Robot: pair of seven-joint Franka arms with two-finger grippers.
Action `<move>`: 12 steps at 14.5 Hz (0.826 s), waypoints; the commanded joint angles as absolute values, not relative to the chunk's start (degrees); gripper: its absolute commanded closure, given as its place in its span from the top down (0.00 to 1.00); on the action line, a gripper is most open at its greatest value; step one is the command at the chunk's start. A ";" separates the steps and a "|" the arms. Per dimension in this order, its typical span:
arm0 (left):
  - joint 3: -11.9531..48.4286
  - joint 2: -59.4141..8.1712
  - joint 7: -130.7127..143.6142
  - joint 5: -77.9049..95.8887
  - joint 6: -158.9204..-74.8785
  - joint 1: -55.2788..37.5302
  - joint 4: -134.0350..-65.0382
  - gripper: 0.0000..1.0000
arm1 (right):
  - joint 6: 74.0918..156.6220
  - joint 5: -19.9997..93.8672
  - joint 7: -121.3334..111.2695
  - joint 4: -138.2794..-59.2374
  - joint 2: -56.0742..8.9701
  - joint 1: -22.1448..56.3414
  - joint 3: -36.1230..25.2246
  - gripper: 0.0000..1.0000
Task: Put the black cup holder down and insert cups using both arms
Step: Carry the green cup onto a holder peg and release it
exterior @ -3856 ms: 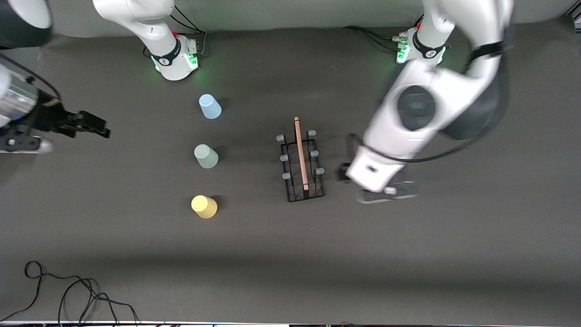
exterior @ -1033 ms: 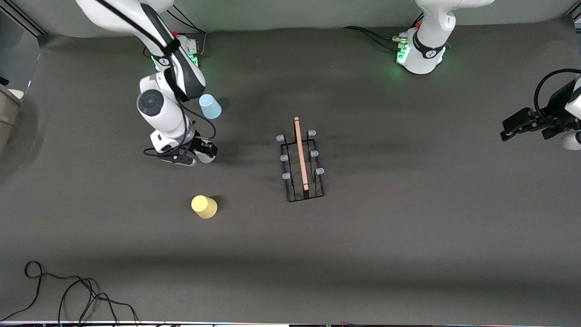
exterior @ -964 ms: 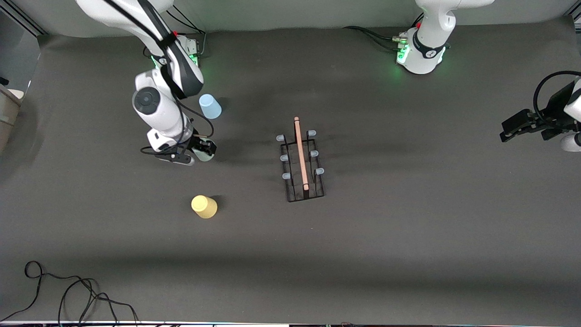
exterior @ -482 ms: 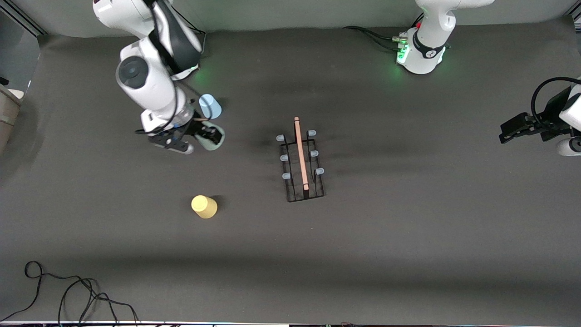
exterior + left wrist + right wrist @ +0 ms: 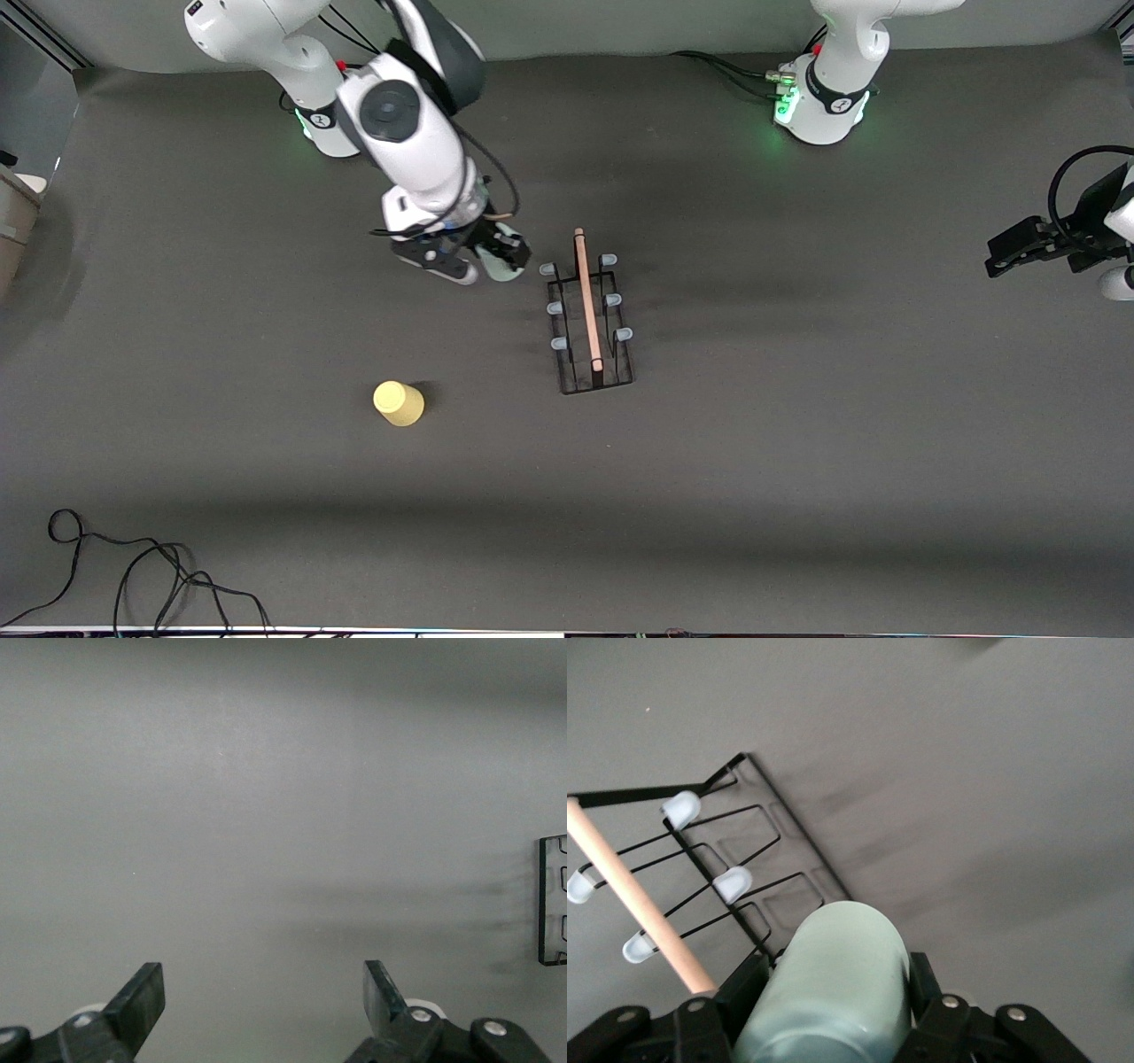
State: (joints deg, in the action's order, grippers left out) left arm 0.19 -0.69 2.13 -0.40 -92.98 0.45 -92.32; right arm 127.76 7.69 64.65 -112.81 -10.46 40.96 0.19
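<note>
Table (image 5: pixel 797 496): dark grey mat; black cable (image 5: pixel 133 576) at its near edge.
Right gripper (image 5: pixel 505 257): grasps mint cup (image 5: pixel 507 268) beside black cup holder (image 5: pixel 589 310).
Left gripper (image 5: pixel 1019 248): fingers spread, waiting.

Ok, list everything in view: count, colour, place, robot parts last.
black cup holder: one, black wire with a wooden rod and pale blue-tipped pegs, mid-table.
mint green cup: one, pale mint, held in the right hand, in the air over the table beside the holder's end farthest from the front camera.
yellow cup: one, yellow, upside down on the table, toward the right arm's end, nearer the front camera than the holder.
cable: one, black, on the table edge nearest the front camera.
table: one, dark grey.
right hand: one, black, shut on the mint green cup.
left hand: one, black, open, waiting over the left arm's end of the table.
</note>
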 commanded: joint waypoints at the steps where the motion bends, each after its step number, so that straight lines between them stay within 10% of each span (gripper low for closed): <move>1: 0.53 -0.70 1.41 -1.23 -92.99 0.26 -91.58 1.00 | 126.91 7.56 67.76 -109.42 -13.97 42.80 -0.35 0.06; 12: 0.62 -0.62 1.32 -1.23 -92.99 0.26 -90.97 1.00 | 133.94 6.06 70.93 -109.42 -20.56 45.35 -0.53 0.16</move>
